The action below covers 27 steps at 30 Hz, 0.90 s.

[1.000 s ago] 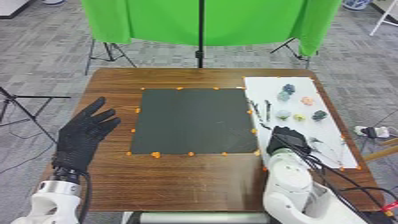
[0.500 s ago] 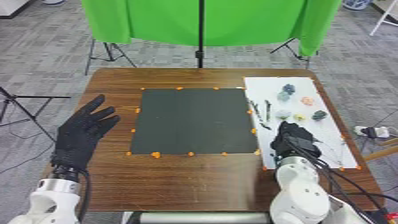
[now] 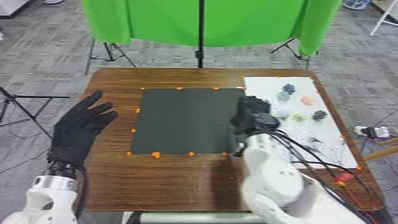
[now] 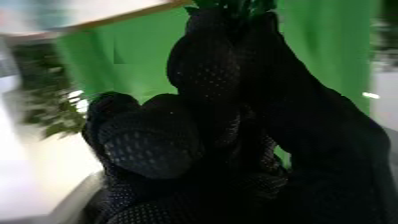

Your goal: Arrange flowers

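Over the boundary between the dark board [image 3: 182,120] and the white sheet [image 3: 333,150] is my right hand [image 3: 255,112]. In the right wrist view my right hand [image 4: 209,75] has its fingertips pinched on a green leafy piece [image 4: 235,6], whose lower part is hidden by the glove. On the white sheet lie a blue flower [image 3: 289,88], a peach flower [image 3: 307,101], a yellow-green flower [image 3: 298,116] and a dark green one [image 3: 320,115]. My left hand [image 3: 78,130] is held open with straight fingers above the table, left of the board.
Orange marks edge the board on the brown wooden table [image 3: 169,185]. Thin sprigs [image 3: 315,141] lie on the sheet beside my right arm. Cables run along that arm. Behind the table hangs a green cloth [image 3: 258,25] with a dark stand pole [image 3: 200,35].
My right hand has moved from above the white sheet forward and left to the board's right edge. My left hand has barely shifted.
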{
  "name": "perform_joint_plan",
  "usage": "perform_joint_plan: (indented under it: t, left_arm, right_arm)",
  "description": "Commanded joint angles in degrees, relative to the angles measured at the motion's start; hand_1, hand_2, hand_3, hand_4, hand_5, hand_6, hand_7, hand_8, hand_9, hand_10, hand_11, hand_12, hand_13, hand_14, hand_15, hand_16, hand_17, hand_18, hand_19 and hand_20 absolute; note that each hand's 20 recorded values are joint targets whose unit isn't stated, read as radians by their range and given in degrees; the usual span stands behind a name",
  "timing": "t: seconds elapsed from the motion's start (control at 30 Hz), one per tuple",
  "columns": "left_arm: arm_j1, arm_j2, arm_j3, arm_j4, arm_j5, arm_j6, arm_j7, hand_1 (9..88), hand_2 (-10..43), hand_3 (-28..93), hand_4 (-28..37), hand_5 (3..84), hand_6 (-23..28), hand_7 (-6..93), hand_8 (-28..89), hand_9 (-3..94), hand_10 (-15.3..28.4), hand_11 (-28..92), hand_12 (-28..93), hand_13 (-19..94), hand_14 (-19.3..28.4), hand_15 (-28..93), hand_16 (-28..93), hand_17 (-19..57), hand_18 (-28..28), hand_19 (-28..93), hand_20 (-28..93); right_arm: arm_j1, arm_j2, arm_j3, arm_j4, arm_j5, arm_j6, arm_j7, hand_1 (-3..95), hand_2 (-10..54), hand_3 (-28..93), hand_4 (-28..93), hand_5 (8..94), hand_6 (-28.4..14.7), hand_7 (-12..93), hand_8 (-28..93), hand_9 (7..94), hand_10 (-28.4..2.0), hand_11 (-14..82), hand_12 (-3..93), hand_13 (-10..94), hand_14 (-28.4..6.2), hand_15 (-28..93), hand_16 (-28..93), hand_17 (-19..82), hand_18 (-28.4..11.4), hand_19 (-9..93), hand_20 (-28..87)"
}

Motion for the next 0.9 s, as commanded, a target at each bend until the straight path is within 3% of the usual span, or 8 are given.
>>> perform_joint_plan:
  t: [0.03,0.37,0.43,0.47,0.53,0.63,0.8,0.9]
  left_arm:
    - [-5.4,2.11,0.77,-0.35,0.30,0.31,-2.81,25.5,5.7,78,-22.4,36.2,8.1,13.0,-10,35.8,20.9,25,12,27,28.4,54,-8,-7.0,28.4,60,-1]
    - [-12.7,5.08,5.06,1.18,-0.04,0.13,-1.75,25.5,5.7,78,-22.2,35.9,8.1,12.9,-9,35.5,20.8,25,12,27,28.4,54,-8,-6.6,28.4,61,-1]
    - [-14.4,4.54,5.28,1.58,0.65,-1.94,-4.26,25.5,5.7,78,-22.2,36.0,8.1,12.9,-9,35.5,20.9,25,12,27,28.4,54,-8,-6.6,28.4,62,-1]
    - [-14.2,4.98,5.54,1.44,0.25,-1.57,-2.64,25.4,5.7,78,-22.2,35.9,8.1,13.0,-9,35.5,20.9,25,12,27,28.4,55,-8,-6.5,28.4,62,-1]
    - [-15.6,4.49,6.26,1.96,0.02,-1.82,-3.65,25.4,5.7,78,-22.1,35.9,8.1,13.0,-9,35.5,20.9,25,12,27,28.4,54,-8,-6.5,28.4,62,-1]
    - [-15.7,5.38,6.54,1.97,-0.30,-1.10,-2.18,25.5,5.8,78,-22.1,35.9,8.1,13.0,-9,35.4,20.9,25,12,27,28.4,55,-8,-6.5,28.4,62,-2]
    - [-17.6,4.42,6.66,2.88,0.03,-2.00,-4.38,25.6,5.8,78,-22.1,35.9,8.1,13.1,-10,35.3,20.9,25,12,27,28.4,55,-8,-6.4,28.4,62,-2]
    - [-17.1,5.20,6.90,2.62,-0.25,-1.65,-3.18,25.6,5.8,78,-22.0,35.9,8.1,13.1,-10,35.3,20.9,25,12,27,28.4,55,-8,-6.5,28.4,62,-2]
  right_arm:
    - [13.6,-18.3,-6.9,12.5,2.2,-2.9,-5.7,56.4,-9.5,75,-28,88.9,-6.2,26,23,88.7,-13.4,53.2,21.5,89,-8.0,71,19,51,-25.7,93,45]
    - [19.8,-24.2,-16.0,28.9,5.3,-3.3,-7.8,55.3,-9.5,75,-28,88.9,-5.9,26,22,88.7,-13.0,53.5,21.3,89,-7.9,71,19,51,-25.5,93,46]
    - [20.4,-24.1,-17.7,31.3,6.2,-2.8,-6.3,55.0,-9.5,75,-28,88.8,-5.8,26,22,88.8,-13.0,53.5,21.3,89,-8.0,71,18,51,-25.5,93,46]
    - [21.2,-24.5,-18.4,32.1,8.4,-3.0,-5.8,54.9,-9.5,75,-28,88.8,-5.7,27,22,88.8,-12.9,53.6,21.2,89,-8.0,71,18,51,-25.4,93,46]
    - [20.1,-24.9,-17.6,32.3,9.7,-5.4,-4.5,54.6,-9.5,75,-28,88.8,-5.7,27,22,88.8,-12.9,53.6,21.2,89,-8.1,71,18,50,-25.5,93,46]
    - [20.8,-25.2,-18.4,32.6,11.3,-5.4,-4.3,54.6,-9.5,75,-28,88.7,-5.7,27,21,88.8,-12.9,53.6,21.2,89,-8.2,70,18,50,-25.6,93,46]
    - [21.2,-26.4,-17.3,33.4,11.0,-5.9,-5.0,54.8,-9.5,75,-28,88.6,-5.6,27,20,88.6,-12.8,53.6,21.2,89,-8.2,70,18,49,-25.7,93,46]
    - [21.9,-26.6,-18.2,32.6,12.0,-6.6,-5.1,54.5,-9.5,74,-28,88.7,-5.2,27,19,88.6,-12.7,53.6,21.1,89,-8.3,70,18,49,-25.7,93,46]
